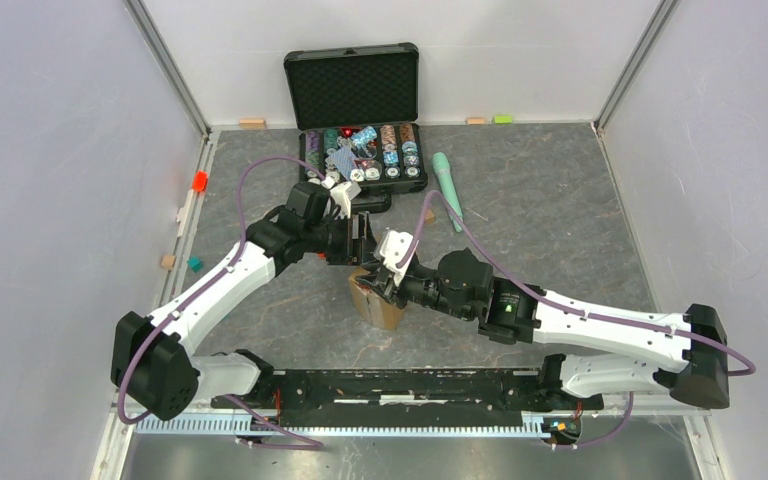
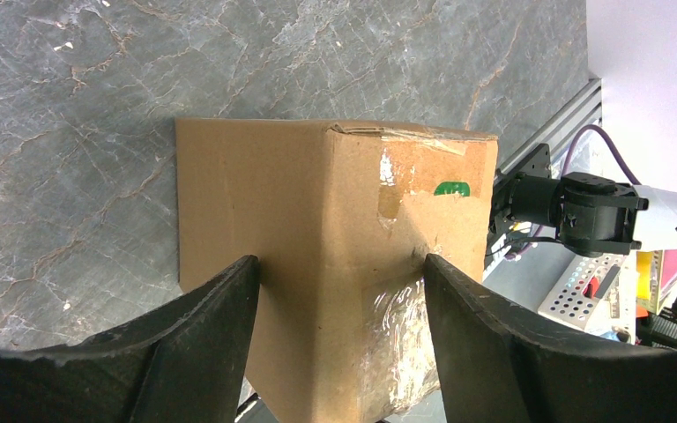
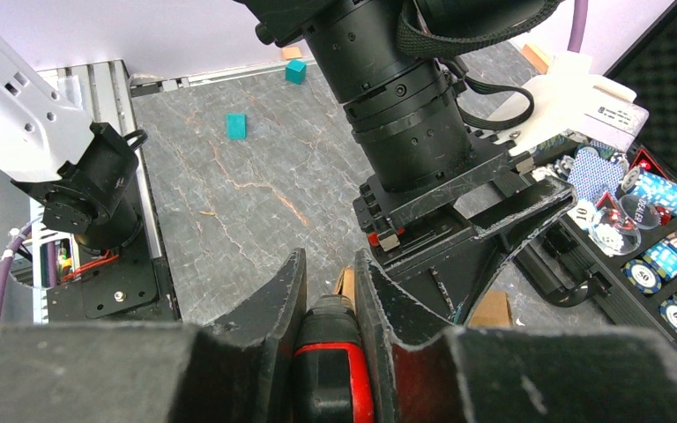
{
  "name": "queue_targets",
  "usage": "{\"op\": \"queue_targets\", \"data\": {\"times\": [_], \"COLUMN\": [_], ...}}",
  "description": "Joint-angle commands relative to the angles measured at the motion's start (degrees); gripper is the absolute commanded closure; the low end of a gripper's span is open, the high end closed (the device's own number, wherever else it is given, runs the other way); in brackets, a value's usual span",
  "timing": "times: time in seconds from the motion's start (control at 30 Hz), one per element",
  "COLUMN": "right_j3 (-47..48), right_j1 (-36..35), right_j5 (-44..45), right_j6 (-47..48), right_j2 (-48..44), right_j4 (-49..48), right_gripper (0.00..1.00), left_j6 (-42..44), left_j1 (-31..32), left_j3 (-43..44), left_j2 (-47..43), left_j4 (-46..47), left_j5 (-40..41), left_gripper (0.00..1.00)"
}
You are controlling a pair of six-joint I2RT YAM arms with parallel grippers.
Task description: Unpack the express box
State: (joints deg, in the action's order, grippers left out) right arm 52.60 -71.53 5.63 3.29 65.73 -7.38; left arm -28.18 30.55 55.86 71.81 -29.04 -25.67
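The express box (image 1: 378, 305), a small brown taped carton, is held up above the grey table by my left gripper. In the left wrist view the express box (image 2: 317, 203) shows one vertical edge and glossy tape, and my left gripper (image 2: 339, 260) is shut on it, one finger pressed on each side face. My right gripper (image 3: 328, 256) is shut on a black-and-red handled tool (image 3: 333, 357), whose tip points at the box's top edge (image 3: 345, 284). From above, the right gripper (image 1: 388, 283) sits right at the carton's top, with the left gripper (image 1: 362, 250) just behind it.
An open black case (image 1: 352, 88) of poker chips stands at the back. A mint-green cylinder (image 1: 447, 186) lies to its right. Small blocks lie along the left wall: a red one (image 1: 199, 181), a teal one (image 1: 193, 263) and a wooden one (image 1: 167, 261).
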Motion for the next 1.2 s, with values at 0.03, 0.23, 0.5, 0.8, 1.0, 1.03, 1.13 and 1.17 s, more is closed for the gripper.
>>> {"op": "queue_targets", "data": {"times": [0.03, 0.23, 0.5, 0.8, 1.0, 1.03, 1.13, 1.17], "right_j3": [1.5, 2.7, 7.2, 8.8, 6.8, 6.1, 5.1, 4.5], "right_j1": [-1.1, -2.2, -2.3, -2.3, -2.3, -2.3, -2.3, -2.3], "right_j5": [-2.0, 1.1, 3.8, 5.1, 5.2, 5.2, 5.8, 6.1], "right_j6": [-1.8, -1.1, 0.4, 2.5, 3.4, 3.5, 3.8, 3.9], "right_j2": [1.1, 0.3, -0.5, 1.5, 2.7, 2.7, 2.9, 2.8], "right_j4": [7.3, 8.8, 5.2, 2.7, 1.0, 0.5, -0.2, -0.4], "right_gripper": [1.0, 1.0, 1.0, 1.0, 1.0, 1.0, 1.0, 1.0], "left_j6": [0.5, 1.2, 2.2, 2.4, 2.7, 2.7, 2.7, 2.8], "left_j1": [0.1, 0.1, 0.1, 0.1, 0.1, 0.1, 0.1, 0.2], "left_j3": [-1.2, -1.2, -1.1, -0.8, -0.7, -0.7, -0.8, -0.8], "left_j2": [0.4, 0.4, 1.0, 1.3, 1.5, 1.6, 1.5, 1.6], "left_j4": [-3.3, -3.7, -3.9, -3.9, -3.9, -3.9, -3.9, -3.9], "left_j5": [2.4, 3.2, 2.8, 2.5, 2.2, 2.2, 2.0, 2.0], "left_gripper": [0.27, 0.27, 0.28, 0.28, 0.28, 0.28, 0.28, 0.28]}}
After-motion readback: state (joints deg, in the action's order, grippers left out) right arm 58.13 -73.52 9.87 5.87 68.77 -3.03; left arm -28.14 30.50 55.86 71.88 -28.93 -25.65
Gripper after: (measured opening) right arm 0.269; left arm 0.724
